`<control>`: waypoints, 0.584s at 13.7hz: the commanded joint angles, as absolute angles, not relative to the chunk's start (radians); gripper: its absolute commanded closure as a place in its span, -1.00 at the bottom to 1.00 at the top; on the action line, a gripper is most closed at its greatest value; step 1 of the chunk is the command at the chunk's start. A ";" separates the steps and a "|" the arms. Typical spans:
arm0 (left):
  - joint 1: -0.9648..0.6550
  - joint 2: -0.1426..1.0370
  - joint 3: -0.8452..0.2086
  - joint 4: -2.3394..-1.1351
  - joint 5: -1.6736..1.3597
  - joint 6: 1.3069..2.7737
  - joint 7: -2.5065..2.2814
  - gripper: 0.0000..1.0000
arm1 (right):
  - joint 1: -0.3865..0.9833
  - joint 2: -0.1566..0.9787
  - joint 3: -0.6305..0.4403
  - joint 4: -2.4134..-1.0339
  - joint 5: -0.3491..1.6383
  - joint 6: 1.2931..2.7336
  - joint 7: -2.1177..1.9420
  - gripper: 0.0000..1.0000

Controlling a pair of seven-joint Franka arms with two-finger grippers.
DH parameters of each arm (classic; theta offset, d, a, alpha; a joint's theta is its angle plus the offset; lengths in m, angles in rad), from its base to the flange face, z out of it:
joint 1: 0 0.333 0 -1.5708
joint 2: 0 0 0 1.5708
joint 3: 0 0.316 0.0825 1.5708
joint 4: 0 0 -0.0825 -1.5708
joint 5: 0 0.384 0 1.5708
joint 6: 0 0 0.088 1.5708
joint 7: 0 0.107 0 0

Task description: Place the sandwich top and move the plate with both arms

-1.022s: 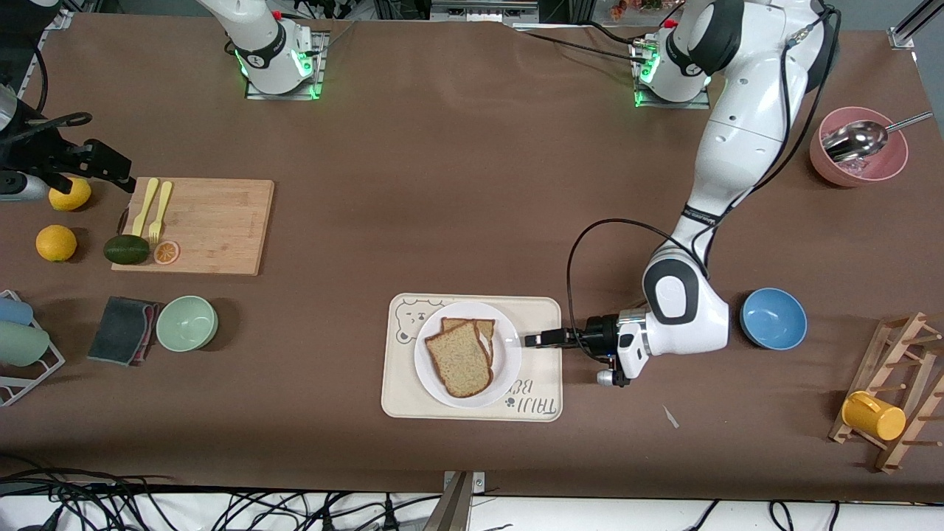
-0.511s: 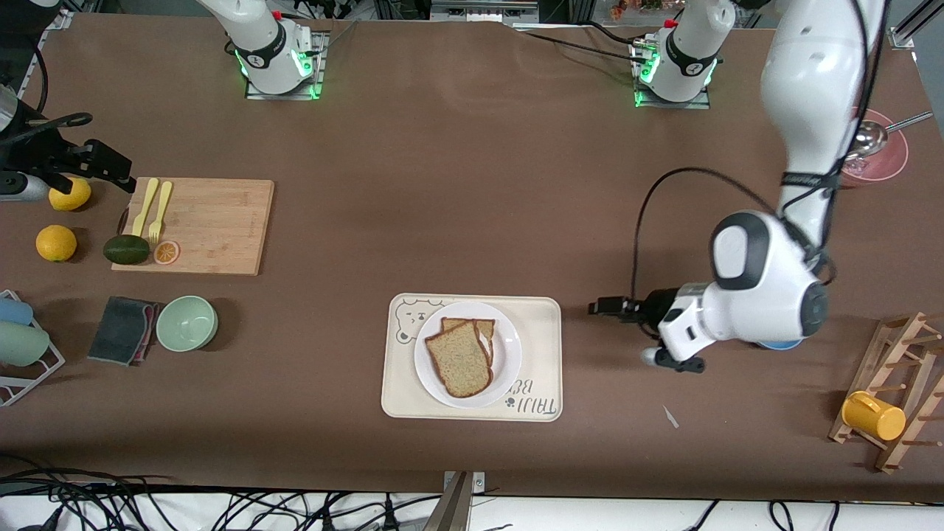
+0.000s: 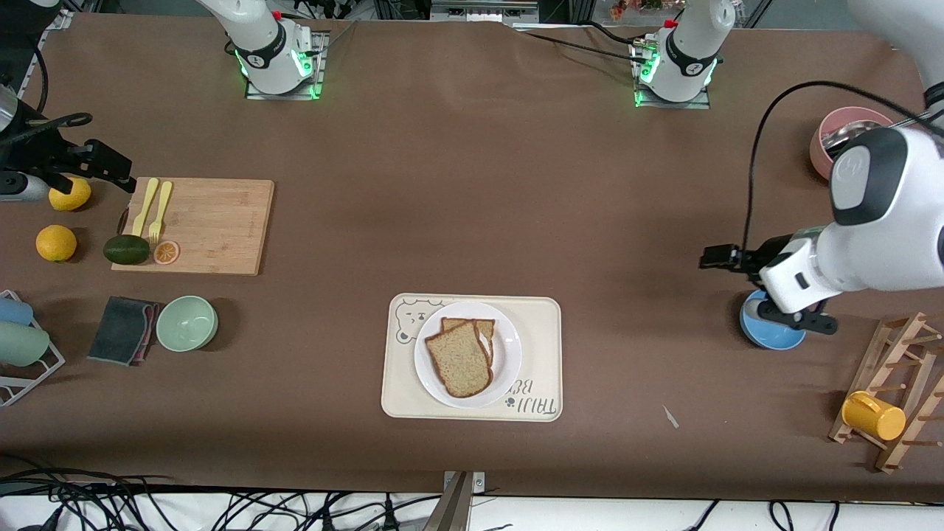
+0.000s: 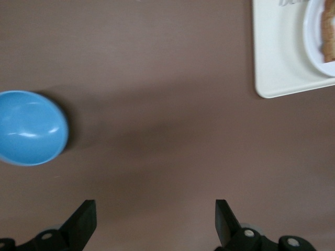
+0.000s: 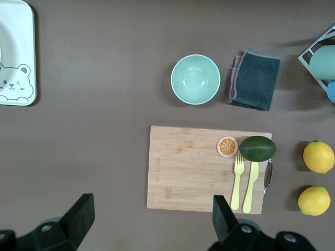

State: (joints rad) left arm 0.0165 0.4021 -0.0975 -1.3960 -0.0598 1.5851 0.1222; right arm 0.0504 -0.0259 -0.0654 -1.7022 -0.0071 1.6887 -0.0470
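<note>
1. Front view: the sandwich top (image 3: pixel 459 359) lies on the plate (image 3: pixel 509 369), overlapping a second slice (image 3: pixel 483 330). The plate sits on the cream tray (image 3: pixel 542 324) near the table's middle. The left arm (image 3: pixel 881 221) is folded high at its own end of the table, forearm level. Its left gripper (image 3: pixel 709 257) is up in the air over bare tabletop beside the blue bowl (image 3: pixel 767 335), holding nothing. The right gripper (image 3: pixel 110 168) is over the end of the cutting board (image 3: pixel 214 225), near a lemon (image 3: pixel 70 195); that arm waits.
2. Left wrist view: the left gripper's fingers (image 4: pixel 84 222) stand wide apart and empty above brown tabletop, with the blue bowl and a corner of the tray in sight.
3. Right wrist view: the right gripper's fingers (image 5: pixel 81 212) are spread wide, empty, above the cutting board, the green bowl (image 5: pixel 195 79) and a grey cloth (image 5: pixel 255 79).
</note>
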 commanded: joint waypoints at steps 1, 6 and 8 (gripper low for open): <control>0.032 0.306 -0.094 -1.430 0.012 1.543 0.117 -0.99 | 0.037 -0.034 -0.051 -1.704 -0.008 1.683 -0.043 -1.00; 0.097 0.183 -0.081 -1.413 0.018 1.413 0.051 -1.00 | 0.037 -0.034 -0.051 -1.704 -0.008 1.683 -0.043 -1.00; 0.097 0.172 -0.083 -1.408 0.020 1.413 0.051 -1.00 | 0.037 -0.034 -0.051 -1.704 -0.008 1.683 -0.043 -1.00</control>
